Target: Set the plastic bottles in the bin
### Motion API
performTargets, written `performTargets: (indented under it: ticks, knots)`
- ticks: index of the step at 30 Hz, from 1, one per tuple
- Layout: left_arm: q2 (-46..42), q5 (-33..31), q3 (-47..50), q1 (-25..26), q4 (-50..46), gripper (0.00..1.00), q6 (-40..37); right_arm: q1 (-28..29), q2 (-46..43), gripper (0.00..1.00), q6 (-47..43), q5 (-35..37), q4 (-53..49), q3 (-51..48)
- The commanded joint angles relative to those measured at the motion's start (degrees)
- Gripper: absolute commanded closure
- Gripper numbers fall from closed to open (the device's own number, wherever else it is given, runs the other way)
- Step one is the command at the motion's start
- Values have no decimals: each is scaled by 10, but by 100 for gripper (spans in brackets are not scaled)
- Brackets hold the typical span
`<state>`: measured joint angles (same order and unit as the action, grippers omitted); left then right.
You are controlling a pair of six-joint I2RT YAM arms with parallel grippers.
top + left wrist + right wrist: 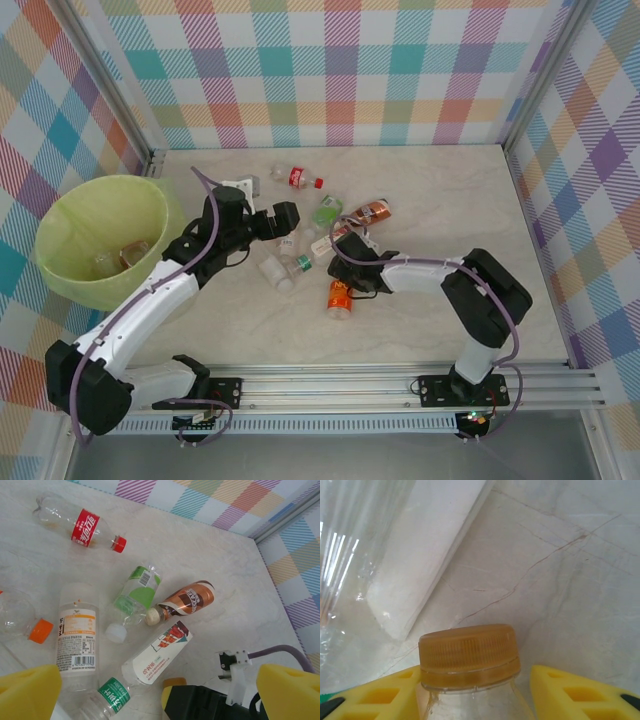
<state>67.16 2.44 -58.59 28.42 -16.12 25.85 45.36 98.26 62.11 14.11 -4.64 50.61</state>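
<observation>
Right jaws: closed on the neck of a clear plastic bottle [469, 655] with ribbed amber cap, mid-tabletop [450, 200]. Left jaws: spread wide, empty, over loose clear bottles [135, 595] labelled red, green, orange, white. Round yellow-green translucent bin [90, 285] at the tabletop's left, bottles inside.

Clear, glossy plastic bottles [82, 527], some crinkled, lie on a smooth, matt, stone-look table [450, 200], with a translucent plastic bin [150, 205] at nine o'clock and a ribbed metal rail [400, 385] at six.

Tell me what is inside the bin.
Inside the bin, at least two clear plastic bottles lie on its floor. The bin's wall on the arms' side covers part of that floor, so more may lie there unseen.
</observation>
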Motion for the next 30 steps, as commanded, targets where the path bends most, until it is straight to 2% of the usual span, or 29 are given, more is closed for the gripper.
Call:
performTargets:
  ticks: [1,6,12,16,21,30]
  knots:
    - [9,11,10,6,15,0,8,-1,-25,62,-31,27,12,-41]
    - [18,33,29,6,50,0,21,-2,-69,71,-33,44,69,-93]
    - [37,57,38,6,59,0,44,-4,-118,73,-62,53,167,-141]
    - [69,110,23,7,42,0,49,-5,-147,74,-94,54,245,-168]
    - [101,177,18,12,51,0,47,-5,-174,74,-119,51,295,-175]
    - [136,336,74,26,199,0,16,-25,-186,74,-122,54,386,-169]
